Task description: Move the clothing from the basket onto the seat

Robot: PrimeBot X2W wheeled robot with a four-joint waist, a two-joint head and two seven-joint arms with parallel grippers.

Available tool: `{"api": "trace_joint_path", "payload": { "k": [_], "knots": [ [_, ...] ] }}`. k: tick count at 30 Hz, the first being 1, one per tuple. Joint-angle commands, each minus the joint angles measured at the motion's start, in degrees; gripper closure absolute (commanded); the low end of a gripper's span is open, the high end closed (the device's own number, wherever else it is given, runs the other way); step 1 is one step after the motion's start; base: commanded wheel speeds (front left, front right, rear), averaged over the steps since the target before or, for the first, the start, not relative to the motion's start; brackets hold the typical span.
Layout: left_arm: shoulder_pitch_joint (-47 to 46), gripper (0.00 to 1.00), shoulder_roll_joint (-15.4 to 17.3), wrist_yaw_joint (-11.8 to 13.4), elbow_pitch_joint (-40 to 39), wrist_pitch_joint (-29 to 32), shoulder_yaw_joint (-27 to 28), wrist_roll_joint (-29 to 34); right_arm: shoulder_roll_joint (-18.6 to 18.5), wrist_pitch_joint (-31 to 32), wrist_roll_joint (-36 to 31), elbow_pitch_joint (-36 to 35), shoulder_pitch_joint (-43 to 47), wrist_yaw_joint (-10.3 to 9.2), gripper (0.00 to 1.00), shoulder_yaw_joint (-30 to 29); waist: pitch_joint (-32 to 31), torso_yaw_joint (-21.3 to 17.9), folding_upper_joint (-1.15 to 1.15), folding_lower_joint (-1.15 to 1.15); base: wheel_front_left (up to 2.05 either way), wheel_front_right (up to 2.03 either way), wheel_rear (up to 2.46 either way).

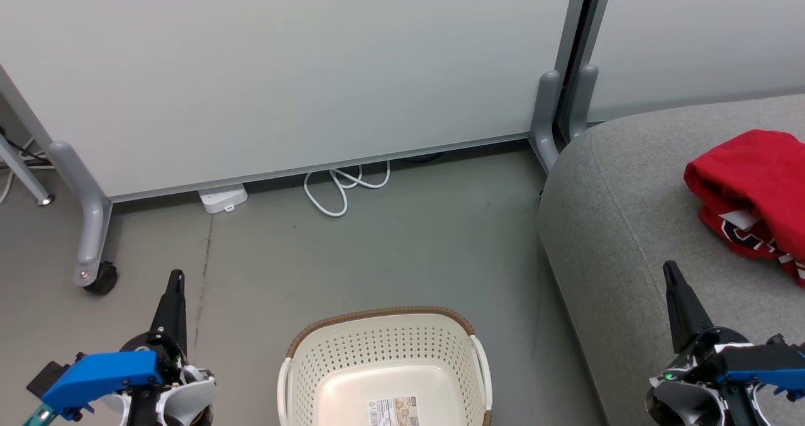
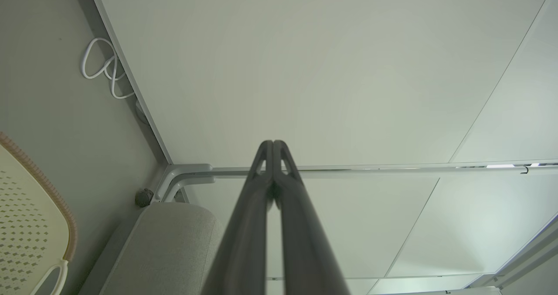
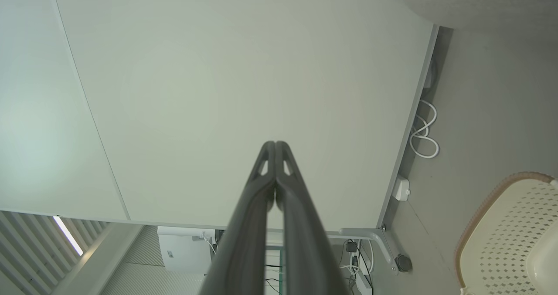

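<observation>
Left tool (image 1: 177, 280), right tool (image 1: 671, 270) both pressed together, basket (image 1: 377, 314) cut off below, clothing (image 1: 755, 174) cropped on seat (image 1: 616, 224)

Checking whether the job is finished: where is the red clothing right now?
In the head view the red clothing lies on the grey seat at the right edge; the basket, bottom centre, shows no garment inside.

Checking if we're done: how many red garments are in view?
2, both piled on the seat: a plain garment on top, a lettered garment beneath. The basket looks empty, though its near end is cropped.
</observation>
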Motion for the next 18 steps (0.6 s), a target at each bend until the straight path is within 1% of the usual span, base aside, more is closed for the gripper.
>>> {"api": "trace_joint_path", "payload": {
  "k": [1,18],
  "knots": [
    [-0.57,1.0,-0.09,-0.51,-0.21,0.27,0.17,-0.11,-0.27,0.16,0.15,-0.12,-0.81,0.02,1.0,-0.09,0.0,0.0,0.0,0.0,0.0,0.0,0.0],
    [-0.57,1.0,-0.09,-0.51,-0.21,0.27,0.17,-0.11,-0.27,0.16,0.15,-0.12,-0.75,0.02,1.0,-0.09,0.0,0.0,0.0,0.0,0.0,0.0,0.0]
  ]
}}
